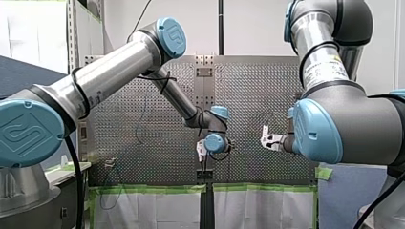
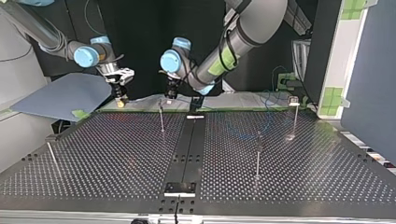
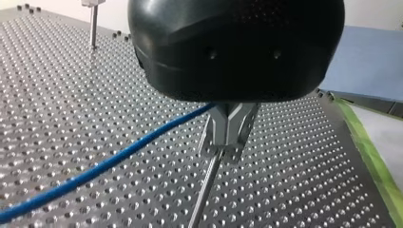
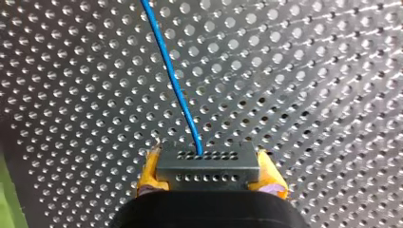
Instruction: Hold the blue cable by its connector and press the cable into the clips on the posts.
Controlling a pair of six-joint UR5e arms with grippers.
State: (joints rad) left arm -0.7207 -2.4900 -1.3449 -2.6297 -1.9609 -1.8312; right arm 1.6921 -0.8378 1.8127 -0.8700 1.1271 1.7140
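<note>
1. A perforated counter (image 2: pixel 116 154) is seen in every view, with thin posts (image 2: pixel 257 161) set well apart on it.
2. My left arm (image 1: pixel 110 71) and my right arm (image 1: pixel 334 119) are held over the counter's far edge in the top view, with their grippers near each other.
3. The blue cable (image 3: pixel 109 164) is seen in the left wrist view running from the fingers of my left gripper (image 3: pixel 231 135) out low over the counter. In the right wrist view it is seen running ahead from the connector (image 4: pixel 207 166).
4. The metal fingers of my left gripper are set narrow and are seemingly closed on the cable, though the contact is partly hidden under the black housing. One post is seen directly under the fingertips.
5. The grey connector is clamped between the yellow pads (image 4: pixel 151 173) of my right gripper (image 4: pixel 209 172) and is held above the counter, with the cable entering its forward face.
</note>
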